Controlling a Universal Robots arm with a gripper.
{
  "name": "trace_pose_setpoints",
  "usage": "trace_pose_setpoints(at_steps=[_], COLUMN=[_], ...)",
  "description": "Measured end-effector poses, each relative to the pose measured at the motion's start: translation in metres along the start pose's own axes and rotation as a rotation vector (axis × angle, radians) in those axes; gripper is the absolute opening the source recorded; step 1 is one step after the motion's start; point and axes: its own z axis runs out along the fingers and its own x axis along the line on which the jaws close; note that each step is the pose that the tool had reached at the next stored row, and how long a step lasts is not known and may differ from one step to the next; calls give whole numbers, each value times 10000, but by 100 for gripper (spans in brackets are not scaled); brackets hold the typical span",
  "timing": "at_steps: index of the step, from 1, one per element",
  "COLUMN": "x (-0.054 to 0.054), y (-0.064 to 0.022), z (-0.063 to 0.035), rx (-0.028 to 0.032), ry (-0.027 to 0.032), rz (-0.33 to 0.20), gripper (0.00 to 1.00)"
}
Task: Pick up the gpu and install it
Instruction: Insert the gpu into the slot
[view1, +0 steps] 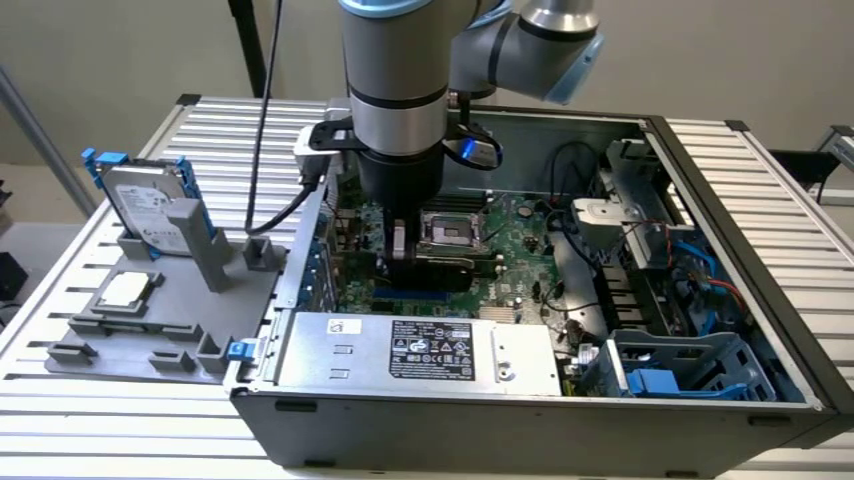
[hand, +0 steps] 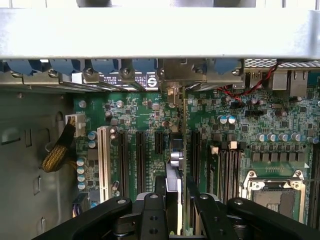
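Standing: we see the gpu (hand: 179, 165) on its thin edge above the green motherboard (hand: 240, 125), seen edge-on in the wrist view, running from the black fingers up toward the back wall of the case.
Bracket end: we see the card's grey metal end (hand: 174, 92) close to the row of slot openings at the case's back wall.
Gripper: our gripper (hand: 178, 210) is partly closed on the gpu, with one black finger (hand: 152, 212) on each side of the card.
Slots: we see long black slots (hand: 140, 160) and one white slot (hand: 103, 162) just beside the card; we cannot tell whether the card sits down in a slot.
Chip socket: we see an open square socket (view1: 450, 231) near the gripper.
Arm: our arm (view1: 398, 90) reaches straight down into the open computer case (view1: 534, 420).
Outside the case: on the exterior view's left, a grey tray (view1: 147, 335) holds a silver hard drive (view1: 144, 212) with blue rails, standing up, and a small square silver chip (view1: 124, 292).
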Motion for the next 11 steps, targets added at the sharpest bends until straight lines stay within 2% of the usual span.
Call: trace_pose_setpoints(at_steps=[11], x=[-13], y=[2], z=[24], rx=[-7], ry=[2], rz=[28], gripper=[27])
